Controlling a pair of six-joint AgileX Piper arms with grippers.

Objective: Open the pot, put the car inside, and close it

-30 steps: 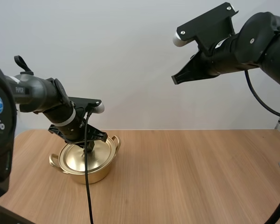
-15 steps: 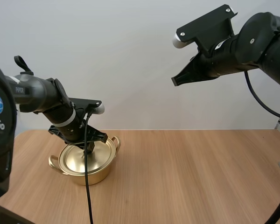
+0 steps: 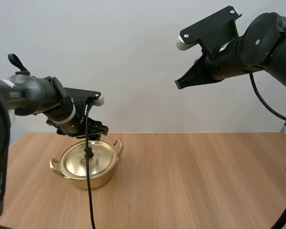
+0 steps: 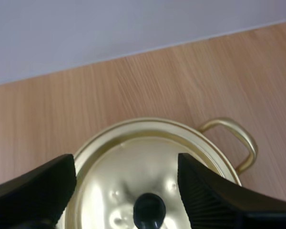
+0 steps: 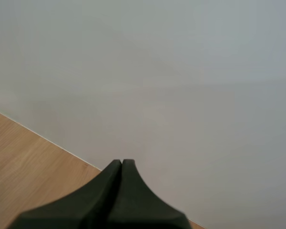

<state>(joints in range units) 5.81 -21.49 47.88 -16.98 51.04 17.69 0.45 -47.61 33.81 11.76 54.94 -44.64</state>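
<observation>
1. My left arm reaches in from the left side, low over the table. The left gripper [image 3: 96, 132] hangs just above the middle of the pot. In the left wrist view its two black fingers [image 4: 35, 188] stand wide apart with their ribbed inner faces turned to each other. The gripper is released and grasps nothing.
2. Below that gripper, a gold pot [image 3: 88, 175] stands on the left part of the wooden table [image 3: 205, 181]. Its lid [image 3: 78, 161] sits flat on the rim, so the pot is closed. A small black knob [image 3: 89, 153] rises from the middle of the lid. In the left wrist view the knob lies under the gap between the spread fingers, apart from both. A gold loop handle [image 3: 118, 143] sticks out at the pot's far right side, and another at its near left.
3. My right arm is held high at the right, well apart from the pot. The right gripper [image 3: 177, 84] points left and slightly down, far above the table. In the right wrist view its fingers [image 5: 105, 191] lie together as one dark wedge, clenched on nothing.
</observation>
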